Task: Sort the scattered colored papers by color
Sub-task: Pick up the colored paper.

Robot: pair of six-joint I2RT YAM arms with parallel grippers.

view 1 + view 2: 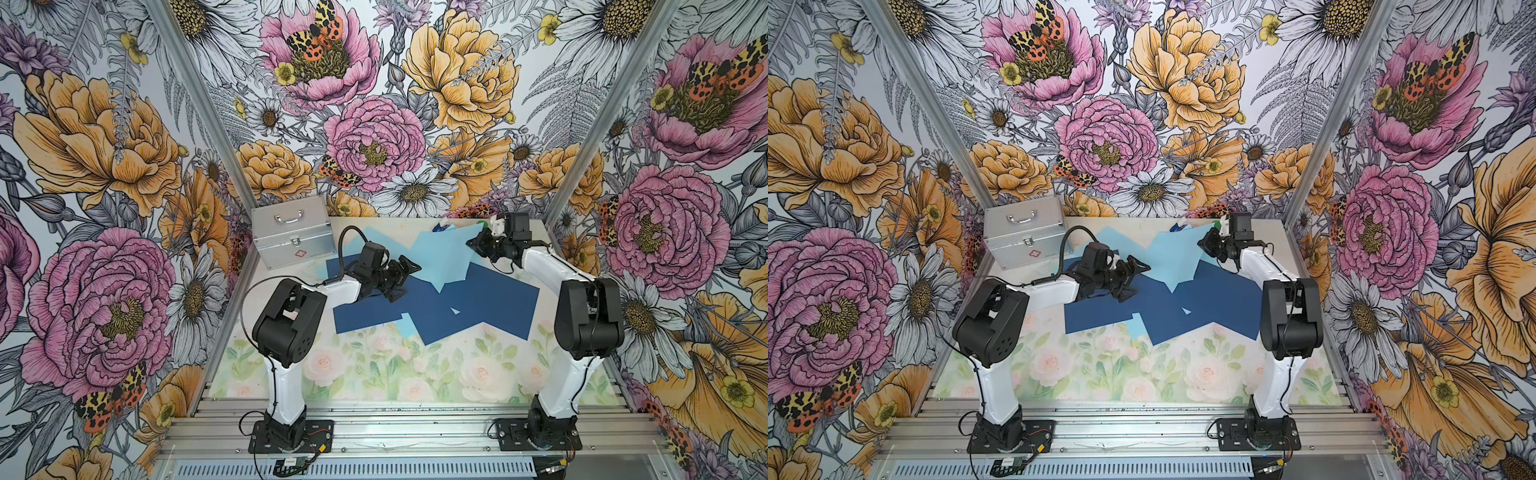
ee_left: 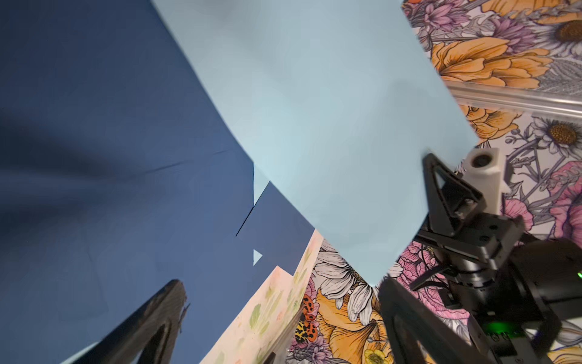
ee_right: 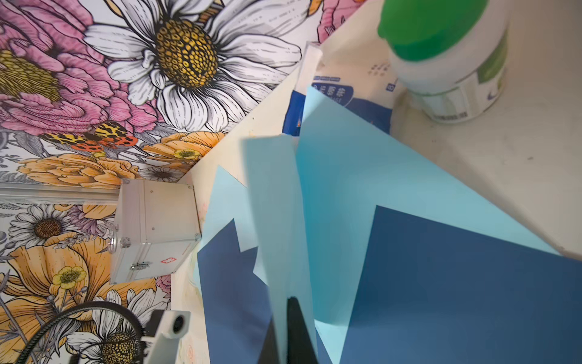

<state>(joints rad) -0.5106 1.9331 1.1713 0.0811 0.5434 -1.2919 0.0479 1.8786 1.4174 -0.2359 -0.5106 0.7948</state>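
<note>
Evidently to peel it off the navy sheets [image 1: 490,295] mid-bench, the right gripper [image 1: 476,243] pinches a light blue sheet's [image 1: 444,253] far-right corner, lifting it; the left gripper [image 1: 401,276] hovers agape, empty.

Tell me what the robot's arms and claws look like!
Both arms have smooth white shells with chunky black joints and black base plates. Thin black cables run along them, and a thick black hose loops over the left arm. The left gripper and right gripper are black, with pointy triangle-shaped fingers.
</note>
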